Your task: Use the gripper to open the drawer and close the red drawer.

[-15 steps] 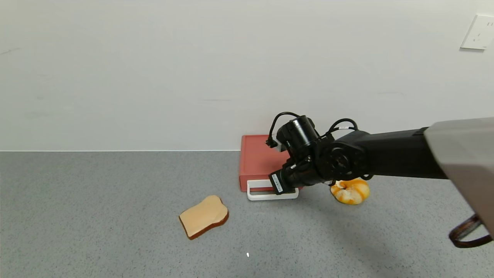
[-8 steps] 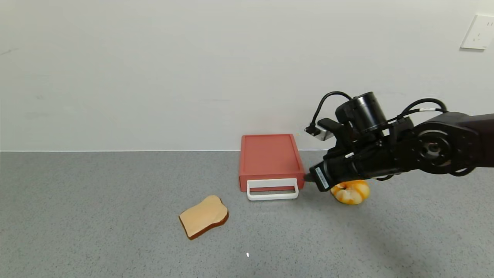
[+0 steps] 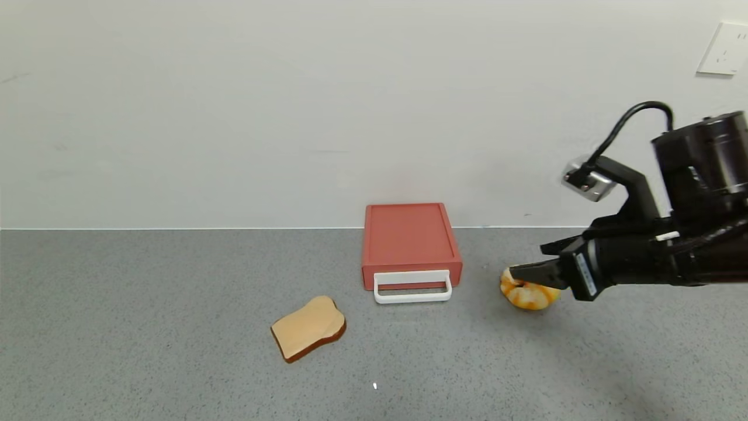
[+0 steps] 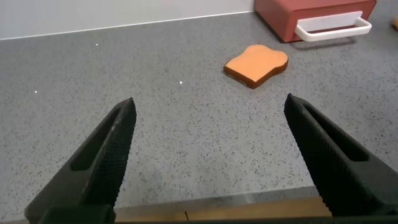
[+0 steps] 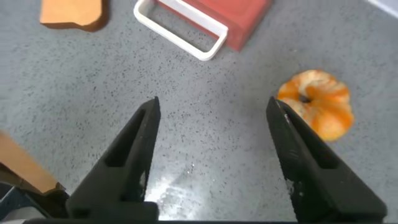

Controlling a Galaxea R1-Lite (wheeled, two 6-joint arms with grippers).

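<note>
The brick-red drawer (image 3: 409,237) sits by the wall with its tray pushed in and its white loop handle (image 3: 413,287) in front. My right gripper (image 3: 530,264) is open and empty. It hangs above the table to the right of the drawer, clear of the handle, on the near side of an orange bun. The right wrist view shows its fingers spread (image 5: 213,106), with the drawer (image 5: 233,15) and handle (image 5: 180,28) farther off. My left gripper (image 4: 210,102) is open and empty, well above the near table edge, far from the drawer (image 4: 311,9).
A bread slice (image 3: 308,327) lies on the grey table in front and to the left of the drawer. An orange bun (image 3: 529,295) lies to the drawer's right, beyond the right fingers and well below them. A white wall stands close behind the drawer.
My right gripper has left the white handle and swung to the right and up, ending on the near side of the orange bun. The drawer and handle have stayed put.
</note>
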